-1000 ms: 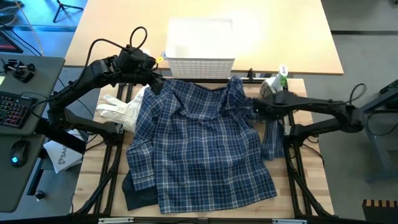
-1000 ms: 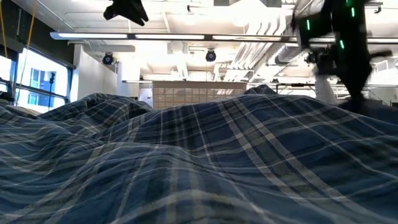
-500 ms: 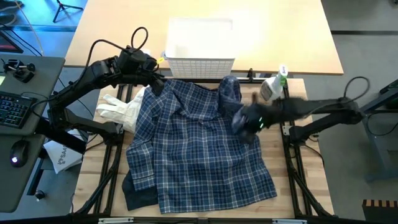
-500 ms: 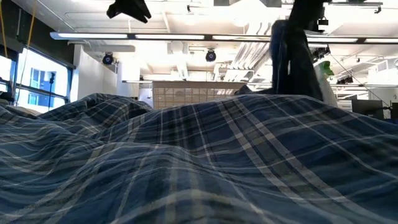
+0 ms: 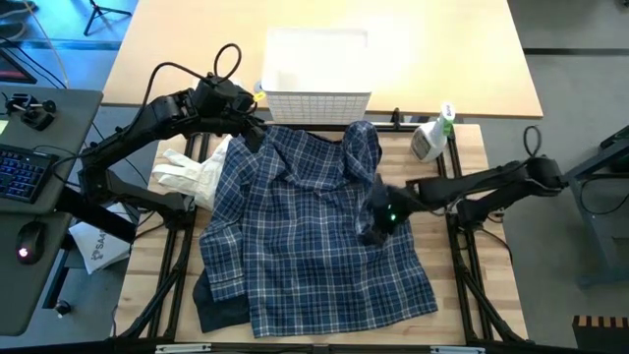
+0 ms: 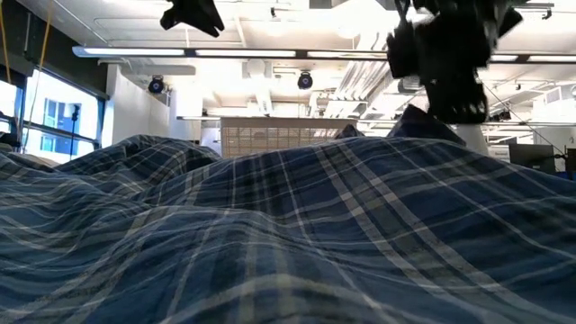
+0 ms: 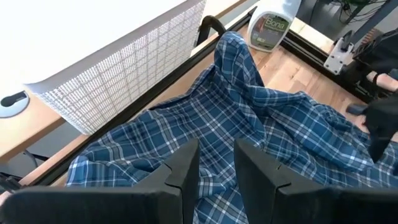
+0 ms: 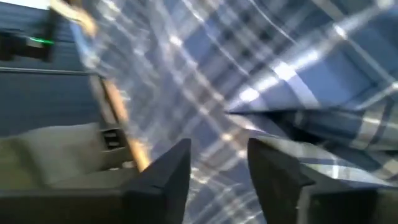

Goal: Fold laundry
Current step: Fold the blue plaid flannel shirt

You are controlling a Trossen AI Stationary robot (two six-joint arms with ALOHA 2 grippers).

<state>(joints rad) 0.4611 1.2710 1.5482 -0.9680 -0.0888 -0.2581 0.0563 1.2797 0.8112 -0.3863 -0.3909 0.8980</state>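
The blue-and-white plaid shirt lies spread on the table. Its right sleeve is folded in over the body. My right gripper hovers open just above the sleeve's near end, on the shirt's right half. In the low view it stands clear above the cloth. My left gripper hangs open high over the shirt's far left corner, nothing between its fingers. A dark piece pokes out from under the shirt's near left corner.
A white lattice basket stands at the far edge behind the shirt. A spray bottle lies at the far right. A cream cloth lies left of the shirt. Bare wood shows right of the shirt.
My right gripper has swung from the table's right side toward the middle and the near edge, turning as it went. It carried the right sleeve up and over the shirt's body, then opened and let go. The sleeve now lies folded on the body.
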